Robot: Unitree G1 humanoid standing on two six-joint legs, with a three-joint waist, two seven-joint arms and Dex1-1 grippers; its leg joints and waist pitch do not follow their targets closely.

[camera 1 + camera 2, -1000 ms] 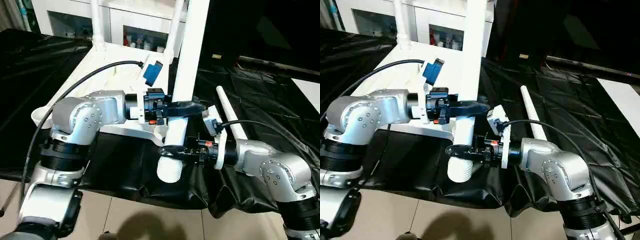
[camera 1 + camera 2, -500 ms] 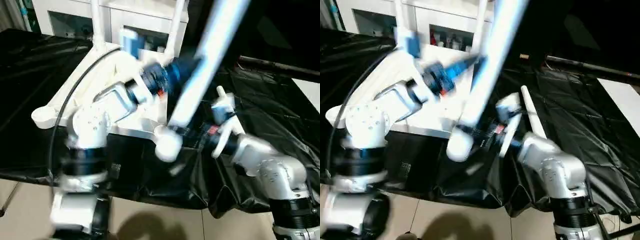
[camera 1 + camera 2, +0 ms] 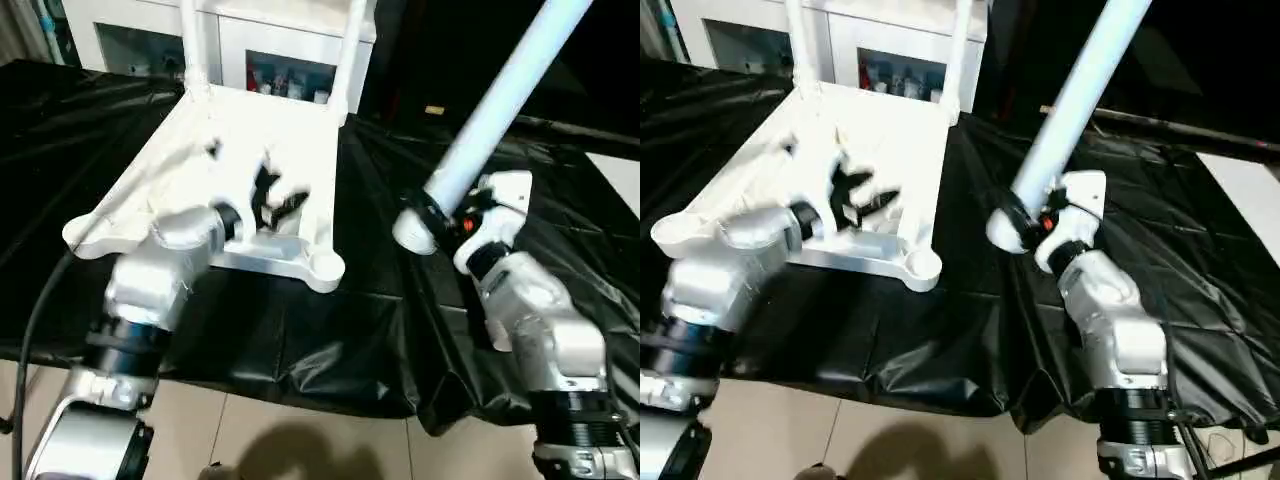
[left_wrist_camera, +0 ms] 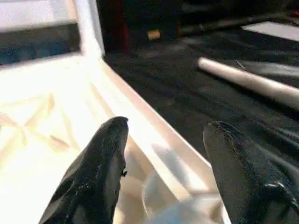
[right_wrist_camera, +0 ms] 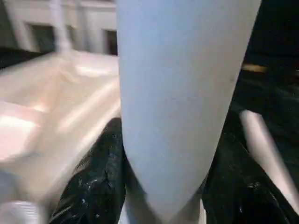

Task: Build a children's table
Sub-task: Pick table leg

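The children's table top (image 3: pixel 170 165) lies upside down on black cloth, its ribbed underside up. Two white legs (image 3: pixel 190 40) (image 3: pixel 352 45) stand in its far corner sockets. The near right socket (image 3: pixel 326 268) holds nothing. My right gripper (image 3: pixel 432 212) is shut on the thick end of a third leg (image 3: pixel 500 95), which slants up and to the right, off the table top's right side. My left gripper (image 3: pixel 278 198) hovers open over the underside, fingers (image 4: pixel 105 158) apart with nothing between them. A loose leg (image 4: pixel 252 81) lies on the cloth.
Black cloth (image 3: pixel 300 330) covers the work surface and hangs over its near edge above a tiled floor. A white cabinet with glass doors (image 3: pixel 290 75) stands behind the table top. A white surface (image 3: pixel 620 180) shows at the far right.
My left gripper has let go of the leg and pulled back over the table top. My right gripper has swung the leg to the right and tilted it, away from the near corner.
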